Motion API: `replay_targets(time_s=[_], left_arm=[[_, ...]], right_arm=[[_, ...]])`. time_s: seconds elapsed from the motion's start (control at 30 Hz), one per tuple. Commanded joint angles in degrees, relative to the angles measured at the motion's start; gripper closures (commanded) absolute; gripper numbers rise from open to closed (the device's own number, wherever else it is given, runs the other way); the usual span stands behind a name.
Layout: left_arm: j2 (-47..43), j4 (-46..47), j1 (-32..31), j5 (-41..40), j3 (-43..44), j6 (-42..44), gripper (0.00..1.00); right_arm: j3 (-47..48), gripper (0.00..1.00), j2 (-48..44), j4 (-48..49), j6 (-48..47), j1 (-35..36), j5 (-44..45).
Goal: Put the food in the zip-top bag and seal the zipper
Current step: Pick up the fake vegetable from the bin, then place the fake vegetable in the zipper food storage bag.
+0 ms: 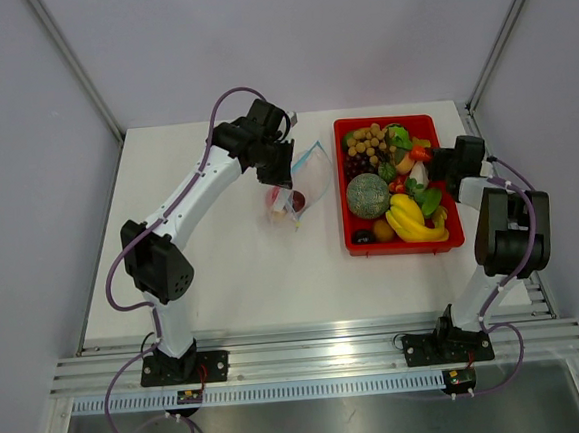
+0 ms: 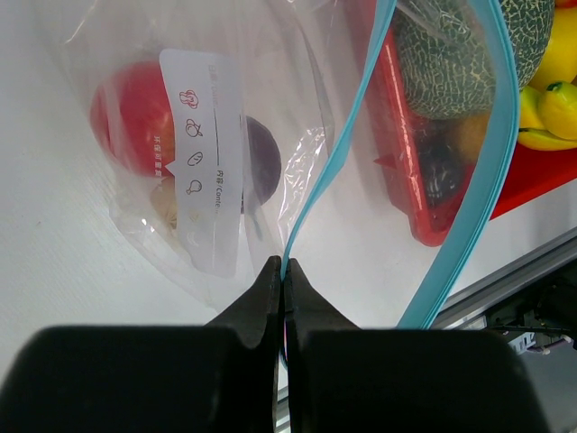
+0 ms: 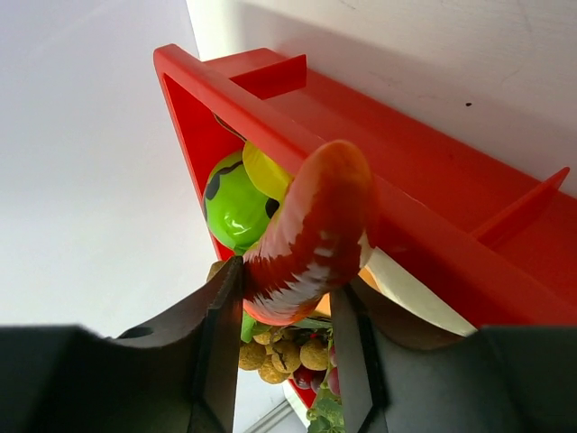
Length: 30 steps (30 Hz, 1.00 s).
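The clear zip-top bag (image 1: pixel 305 183) lies left of the red tray, its mouth open, with the two teal zipper (image 2: pixel 315 189) strips spread apart. A red round fruit (image 2: pixel 133 115) and a dark purple fruit (image 2: pixel 263 162) sit inside it. My left gripper (image 2: pixel 285 267) is shut on one zipper strip, and it also shows from above (image 1: pixel 286 177). My right gripper (image 3: pixel 287 275) is shut on an orange-red carrot (image 3: pixel 311 230) at the tray's right rim, and the top view shows it there too (image 1: pixel 430 161). The rest of the food, melon (image 1: pixel 368 195), bananas (image 1: pixel 416 222) and nuts (image 1: pixel 366 140), lies in the tray.
The red tray (image 1: pixel 345 187) stands at the right of the white table, its rim (image 3: pixel 424 216) right behind the carrot. Grey walls stand on three sides. A metal rail (image 1: pixel 310 355) runs along the near edge by the arm bases.
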Motion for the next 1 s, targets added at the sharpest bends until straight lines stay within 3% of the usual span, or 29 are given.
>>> replay_targets(time_s=[0.0, 0.13, 0.4, 0.5, 0.7, 0.97], left_arm=[[-2.00, 1.04, 0.27, 0.43, -0.06, 0.94, 1.00], [-2.27, 0.95, 0.27, 0.43, -0.06, 0.77, 1.00], [-2.80, 1.13, 0.27, 0.25, 0.47, 0.42, 1.00], [-2.88, 1.04, 0.27, 0.25, 0.91, 0.24, 1.00], [-3.67, 2.18, 0.36, 0.78, 0.83, -1.25, 1.00], [-5.17, 3.06, 0.36, 1.31, -0.41, -2.75, 1.00]], right_arm=[[-0.15, 0.71, -2.21, 0.87, -1.39, -0.23, 1.74], [-0.68, 0.85, -5.99, -0.01, -4.37, -0.23, 1.74], [-1.38, 0.89, -22.15, -7.38, -18.07, 0.30, -1.07], [-0.51, 0.89, -29.27, -14.49, -25.45, 2.14, -3.80], [7.04, 0.87, -37.72, -29.79, -41.80, 16.81, -0.99], [16.26, 0.87, -35.55, -37.27, -46.91, 35.42, 4.72]])
